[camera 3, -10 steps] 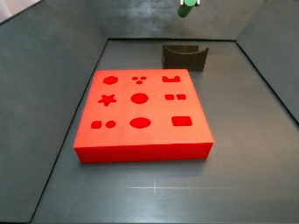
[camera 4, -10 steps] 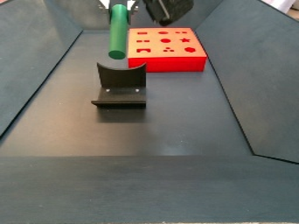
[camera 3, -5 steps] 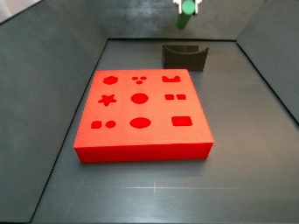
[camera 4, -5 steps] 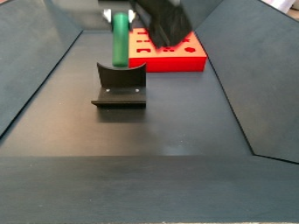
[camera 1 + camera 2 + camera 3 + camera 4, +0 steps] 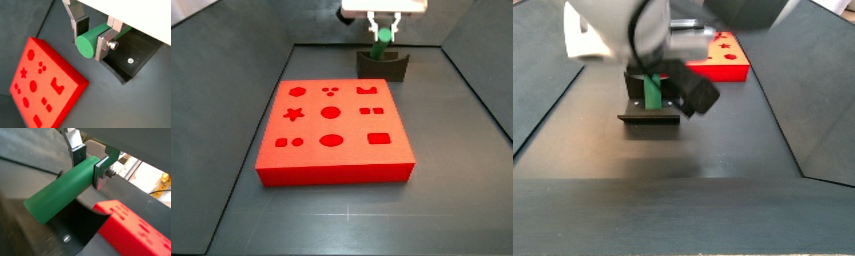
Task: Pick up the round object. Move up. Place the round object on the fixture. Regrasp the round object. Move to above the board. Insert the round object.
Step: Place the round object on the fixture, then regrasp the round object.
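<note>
The silver fingers (image 5: pixel 105 44) are closed narrowly on the round object (image 5: pixel 87 44), a green peg, one plate pressed against each side. In a wrist view the gripper (image 5: pixel 91 38) shows the peg end-on as a flat green disc. In a wrist view the gripper (image 5: pixel 91 164) holds the round object (image 5: pixel 61 192) seen lengthwise, a smooth rod running from the fingers (image 5: pixel 79 155) toward the lower left of the frame, its free end well beyond the plates.

Behind the peg, the fixture (image 5: pixel 137 56) appears as a dark block at the right of the frame; the same fixture (image 5: pixel 77 232) fills the lower middle of the lengthwise view, under the rod. Whether peg and fixture touch cannot be told from these two views.

In a side view the gripper (image 5: pixel 381 31) hangs at the top centre, the round object (image 5: pixel 380 42) pointing down onto the fixture (image 5: pixel 385 66), its lower end at the notch. In a side view the gripper (image 5: pixel 657 82) and arm hide much of the scene; only a strip of the round object (image 5: pixel 651 89) shows, at the fixture (image 5: pixel 649 112).

The board (image 5: pixel 334 131) lies in the middle of the frame with its shaped recesses in full view, just in front of the fixture. Elsewhere only part shows: the board (image 5: pixel 718 58) upper centre, the board (image 5: pixel 41 86) lower left, the board (image 5: pixel 135 229) lower right.
</note>
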